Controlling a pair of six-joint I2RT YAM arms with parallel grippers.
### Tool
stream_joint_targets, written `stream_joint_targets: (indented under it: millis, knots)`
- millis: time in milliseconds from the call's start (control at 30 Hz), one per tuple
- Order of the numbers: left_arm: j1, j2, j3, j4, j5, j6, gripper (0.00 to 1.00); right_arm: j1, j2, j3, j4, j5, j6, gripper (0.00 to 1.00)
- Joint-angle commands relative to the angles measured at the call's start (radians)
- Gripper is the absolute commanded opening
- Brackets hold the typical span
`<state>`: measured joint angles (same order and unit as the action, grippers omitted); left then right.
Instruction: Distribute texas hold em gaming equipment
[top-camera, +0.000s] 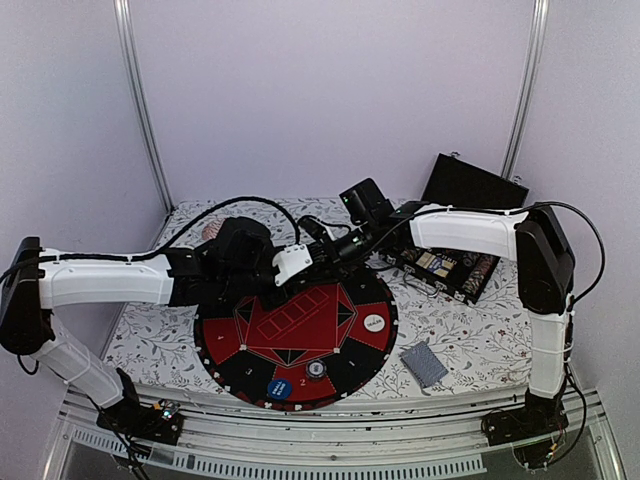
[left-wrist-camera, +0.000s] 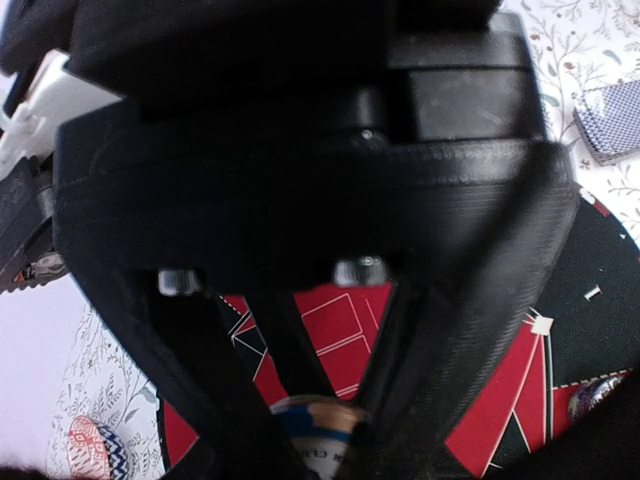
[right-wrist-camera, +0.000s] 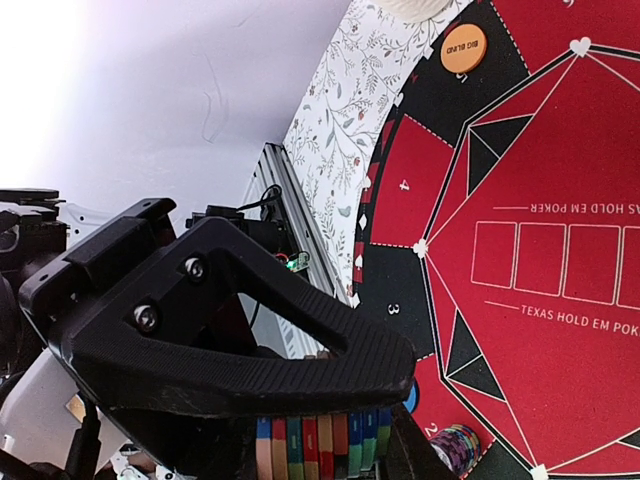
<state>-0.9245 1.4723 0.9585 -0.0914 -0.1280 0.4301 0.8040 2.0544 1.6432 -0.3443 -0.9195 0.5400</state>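
Judging by the layout, distribution is underway but far from complete. A white disc, a blue disc, an orange Big Blind disc and a small stack of striped chips sit on the seat segments of the round Texas Hold Em mat. The deck of cards lies undealt on the floral cloth beside the mat, and the open chip case looks well stocked. The right gripper is clamped on a row of poker chips, their smooth coloured edges side by side, near the mat's far edge. The left gripper frames something round, blue and white. I cannot tell whether its ribbed jaws grip it.
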Motion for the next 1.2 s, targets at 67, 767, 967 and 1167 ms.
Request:
stream_joint_targets:
  millis: [67, 767, 967, 1167]
  knots:
    - [0.018, -0.026, 0.011, 0.018, 0.038, -0.041, 0.0, 0.011, -0.021, -0.004, 0.011, -0.033, -0.034, 0.02]
    - [0.126, 0.189, -0.156, 0.137, 0.028, -0.33, 0.0, 0.016, 0.385, 0.182, 0.073, -0.057, -0.005, 0.07]
    - [0.142, 0.302, -0.112, 0.134, 0.061, -0.384, 0.0, -0.003, 0.394, 0.179, 0.038, 0.024, -0.027, 0.18]
    - [0.142, 0.354, -0.112, 0.139, 0.067, -0.4, 0.0, -0.028, 0.355, 0.125, 0.014, 0.085, -0.047, 0.4]
